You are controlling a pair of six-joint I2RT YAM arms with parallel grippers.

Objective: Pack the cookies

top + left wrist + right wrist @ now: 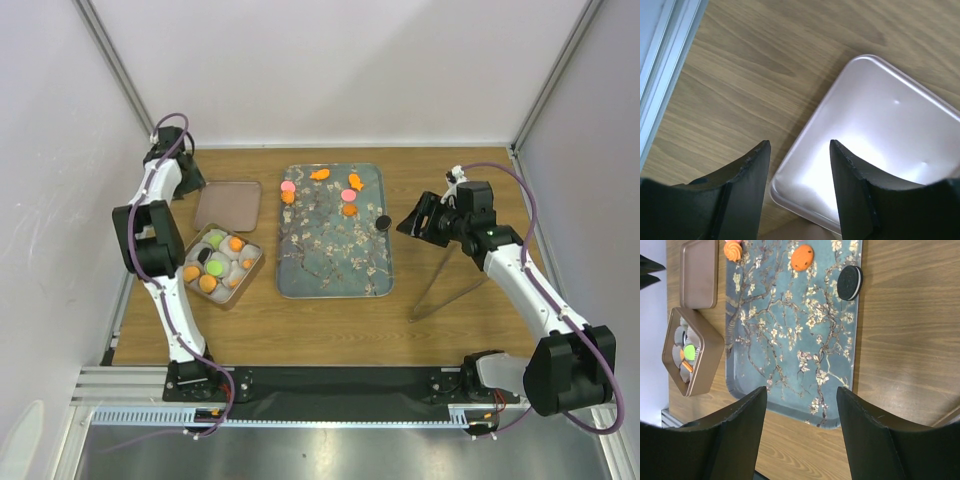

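Your right gripper [801, 394] hangs with its black fingers part open just off one long side of the blue-grey floral rectangular tray [790, 330]. On the tray you have a black round sandwich cookie [849, 283] at the edge, an orange disc [802, 257] and an orange swirled piece [733, 250]. Beside the tray lie a brownish-pink flat lid [700, 272] and a square metal tin [707, 352].

Left arm [172, 305], right arm [522, 282]: each is showing white link shells joined by rounded black joint housings. Left cable [131, 255], purple, is running along its arm. Right cable [536, 205], also purple, is looping over its arm. Left gripper [800, 146] and right gripper [801, 390] are wearing matte black, wedge-shaped fingers [740, 190]. The left pair's inner edges are showing pale scuffs.
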